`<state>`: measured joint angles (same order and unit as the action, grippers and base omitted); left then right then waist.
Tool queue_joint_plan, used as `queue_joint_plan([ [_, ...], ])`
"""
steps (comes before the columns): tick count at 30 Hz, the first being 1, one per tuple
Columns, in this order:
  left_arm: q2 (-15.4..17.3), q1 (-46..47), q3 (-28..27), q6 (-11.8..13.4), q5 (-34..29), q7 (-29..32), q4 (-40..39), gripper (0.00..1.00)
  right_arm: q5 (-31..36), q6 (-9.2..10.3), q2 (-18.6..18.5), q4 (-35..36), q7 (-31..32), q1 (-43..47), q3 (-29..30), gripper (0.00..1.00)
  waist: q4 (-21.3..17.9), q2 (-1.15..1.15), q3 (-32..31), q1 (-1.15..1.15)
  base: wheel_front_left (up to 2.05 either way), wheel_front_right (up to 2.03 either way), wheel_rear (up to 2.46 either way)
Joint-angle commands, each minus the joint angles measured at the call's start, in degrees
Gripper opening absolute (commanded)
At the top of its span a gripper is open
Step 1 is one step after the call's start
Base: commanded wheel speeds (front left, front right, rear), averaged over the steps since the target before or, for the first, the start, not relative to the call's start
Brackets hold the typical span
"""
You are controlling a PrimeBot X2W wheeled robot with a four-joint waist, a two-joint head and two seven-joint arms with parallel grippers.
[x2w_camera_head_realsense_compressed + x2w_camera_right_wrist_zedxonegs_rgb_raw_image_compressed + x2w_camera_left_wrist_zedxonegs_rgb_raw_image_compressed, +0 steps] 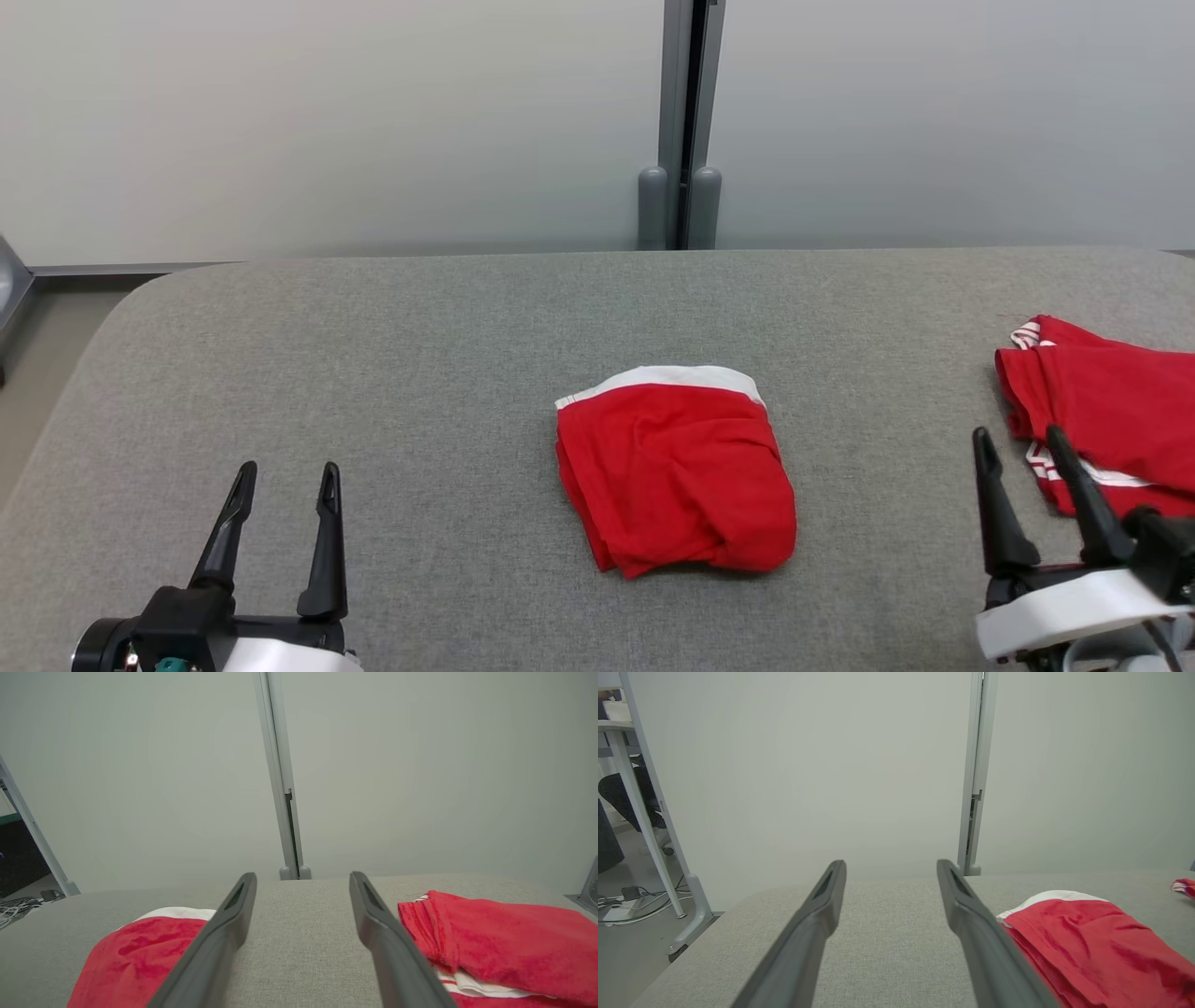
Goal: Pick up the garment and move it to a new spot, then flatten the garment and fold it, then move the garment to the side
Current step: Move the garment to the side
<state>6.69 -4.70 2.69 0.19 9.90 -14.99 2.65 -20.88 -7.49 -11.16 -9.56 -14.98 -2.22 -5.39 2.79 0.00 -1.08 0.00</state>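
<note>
A red garment (pixel 674 467) with a white band along its far edge lies folded into a compact bundle in the middle of the grey table (pixel 420 355). It shows at the lower right of the left wrist view as the garment (pixel 1092 942) and at the lower left of the right wrist view as the garment (pixel 135 956). My left gripper (pixel 286 479) stands open and empty at the near left, well apart from it. My right gripper (pixel 1020 441) stands open and empty at the near right.
A second red garment (pixel 1111 420) with white stripes lies at the table's right edge, just beyond my right gripper's fingers; the right wrist view has it as the striped garment (pixel 504 942). A pale partition with a grey post (pixel 686 121) stands behind the table. Floor and table legs (pixel 668 858) lie past the left edge.
</note>
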Motion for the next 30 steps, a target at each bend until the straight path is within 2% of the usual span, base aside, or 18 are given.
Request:
queue_joint_plan([
  [1,-0.1,0.5,-0.5,-0.4,-0.7,-0.2,0.2,1.00,-1.0,-0.02,0.1,-1.2,-0.2,-0.5,-0.8,1.00,0.2,0.00,-0.1,0.00,0.00,0.00,0.00],
  [3,-0.4,0.6,-0.6,-0.7,-0.9,-0.2,0.2,1.00,-2.5,-0.02,0.2,-3.1,0.0,-1.6,-2.7,1.00,0.5,0.00,-0.2,0.00,0.00,0.00,0.00],
  [8,-1.1,1.3,0.0,-1.6,-1.6,-0.2,0.6,1.00,-6.6,-0.02,-0.1,-9.6,7.8,-6.9,-8.5,1.00,2.6,0.00,-0.5,0.00,0.00,0.00,0.00],
  [12,-1.4,2.0,0.8,-2.2,-2.6,-0.2,0.6,1.00,-8.9,-0.02,-0.2,-15.5,13.3,-12.2,-10.7,1.00,4.9,0.00,-0.3,0.00,0.00,0.00,0.00],
  [25,-2.2,4.8,2.4,-3.4,-2.9,-0.2,1.9,1.00,-18.3,-0.03,-0.9,-32.1,32.0,-26.2,-13.5,1.00,11.5,0.00,3.6,0.00,0.00,0.00,0.00],
  [30,-2.5,5.5,2.2,-3.5,-2.7,-0.2,2.4,1.00,-20.3,-0.03,0.5,-37.7,37.3,-28.6,-13.1,1.00,12.5,0.00,4.3,0.00,0.00,0.00,0.00],
])
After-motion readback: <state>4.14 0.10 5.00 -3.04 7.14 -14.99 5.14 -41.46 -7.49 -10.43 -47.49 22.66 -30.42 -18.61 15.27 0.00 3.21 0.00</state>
